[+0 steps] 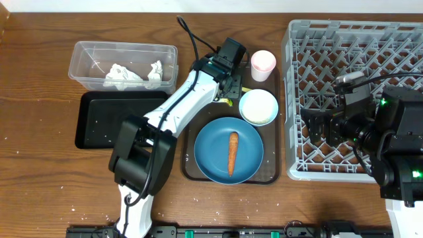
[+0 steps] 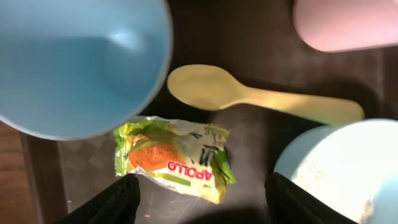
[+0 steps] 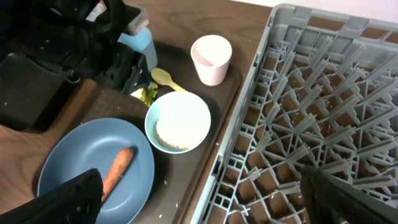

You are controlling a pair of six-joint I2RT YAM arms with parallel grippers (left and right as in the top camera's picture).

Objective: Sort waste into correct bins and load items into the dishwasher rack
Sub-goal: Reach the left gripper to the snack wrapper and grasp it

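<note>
My left gripper [image 2: 205, 205] is open just above the yellow-green snack wrapper [image 2: 174, 155], which lies on the brown serving tray [image 1: 198, 168] between the light blue cup [image 2: 68, 62], the yellow spoon [image 2: 249, 93] and the white bowl [image 2: 348, 168]. The bowl holds rice [image 3: 171, 134]. The pink cup [image 1: 263, 65] stands at the tray's back. The carrot [image 1: 233, 153] lies on the blue plate [image 1: 215, 142]. Crumpled tissue [image 1: 122, 74] sits in the clear tub [image 1: 86, 53]; the black tray [image 1: 99, 122] is in front of it. My right gripper [image 3: 205, 205] is open and empty over the left edge of the grey rack [image 1: 357, 46].
Loose rice grains lie on the brown serving tray [image 3: 186, 199] near the plate and on the wooden table. My left arm [image 1: 172, 109] stretches across the black tray's right end. The rack fills the right side of the table.
</note>
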